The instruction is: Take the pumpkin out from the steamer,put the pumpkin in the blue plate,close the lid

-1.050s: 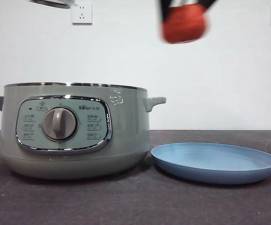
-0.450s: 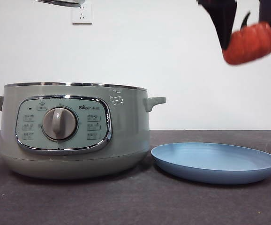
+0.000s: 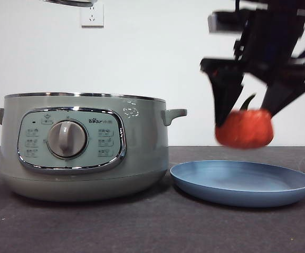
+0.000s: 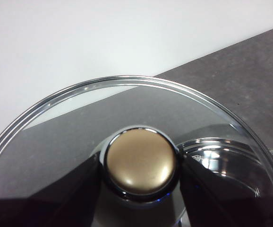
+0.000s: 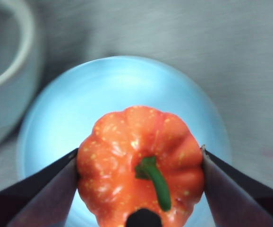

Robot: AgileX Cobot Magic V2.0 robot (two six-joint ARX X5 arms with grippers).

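Note:
My right gripper (image 3: 245, 118) is shut on the orange-red pumpkin (image 3: 245, 128) and holds it just above the blue plate (image 3: 242, 182). In the right wrist view the pumpkin (image 5: 141, 165) with its green stem sits between the two jaws, over the blue plate (image 5: 122, 94). The sage-green steamer (image 3: 84, 145) stands open on the left of the table. My left gripper (image 4: 139, 163) is shut on the knob of the glass lid (image 4: 127, 94) and holds it high above the steamer; only the lid's rim (image 3: 70, 2) shows at the top of the front view.
The dark table (image 3: 152, 226) runs in front of steamer and plate. A white wall with sockets (image 3: 92, 15) is behind. The steamer's rim (image 5: 13, 56) shows beside the plate in the right wrist view.
My right gripper has carried the pumpkin from high up down to just above the blue plate. The lid stays held high by my left gripper.

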